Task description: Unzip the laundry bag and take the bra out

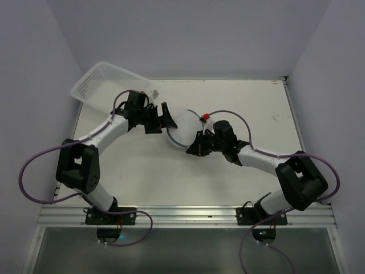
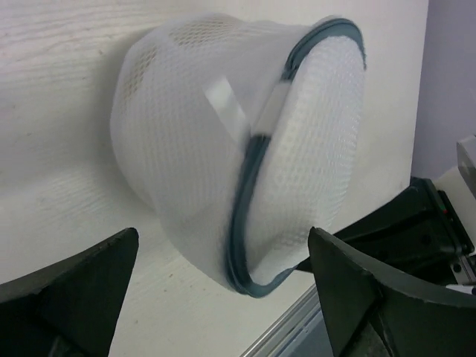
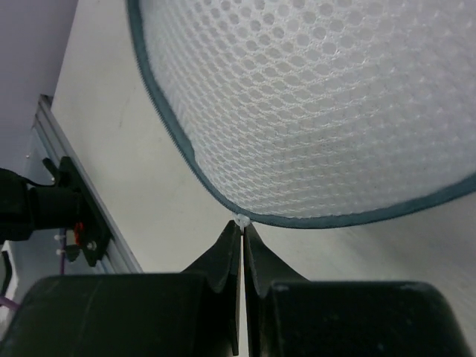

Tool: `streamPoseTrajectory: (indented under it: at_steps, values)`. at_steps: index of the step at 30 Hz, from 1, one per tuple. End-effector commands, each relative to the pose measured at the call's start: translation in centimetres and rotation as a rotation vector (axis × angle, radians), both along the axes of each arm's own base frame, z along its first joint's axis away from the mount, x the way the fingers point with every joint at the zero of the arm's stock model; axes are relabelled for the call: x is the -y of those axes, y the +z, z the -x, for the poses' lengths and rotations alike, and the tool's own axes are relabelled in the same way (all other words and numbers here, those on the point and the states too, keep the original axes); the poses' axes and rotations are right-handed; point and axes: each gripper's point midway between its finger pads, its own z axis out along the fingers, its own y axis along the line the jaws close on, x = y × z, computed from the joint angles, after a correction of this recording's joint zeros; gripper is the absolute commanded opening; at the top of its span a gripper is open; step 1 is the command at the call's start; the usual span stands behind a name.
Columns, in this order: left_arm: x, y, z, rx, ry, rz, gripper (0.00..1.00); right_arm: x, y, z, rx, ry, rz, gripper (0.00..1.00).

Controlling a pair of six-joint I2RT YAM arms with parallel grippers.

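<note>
Lattice basket (image 1: 108, 80) sits upper left in the top view. Next the L gripper (image 1: 169, 119), fingers (image 2: 74, 290) wide apart, just left of the laundry bag (image 1: 183, 130) mid-frame on the table (image 1: 251, 108). R gripper (image 1: 195, 144) at its lower right, pinched together on prob. the zip pull (image 3: 239, 221) at the bag's dark rim.

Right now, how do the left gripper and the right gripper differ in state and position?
The left gripper holds its fingers wide open; the right gripper has its fingers shut, seemingly on a small white tab. The left gripper faces the whole laundry bag; the right gripper sits at its zipper rim. Both are close to the bag.
</note>
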Motion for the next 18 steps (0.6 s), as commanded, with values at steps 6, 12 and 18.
streamPoseTrajectory:
  at_steps: [6,12,18]
  values:
    - [-2.4,1.4,3.1,-0.006,0.394,0.149,1.0,-4.6,3.2,-1.1,-0.074,-0.057,-0.09,0.0]
    - [1.2,1.3,4.6,0.003,0.375,0.249,0.9,-6.2,3.5,-0.5,-0.063,-0.004,-0.085,0.0]
    - [1.6,-0.2,4.4,-0.019,0.407,0.221,0.63,-6.4,3.9,-0.2,-0.044,0.013,-0.08,0.0]
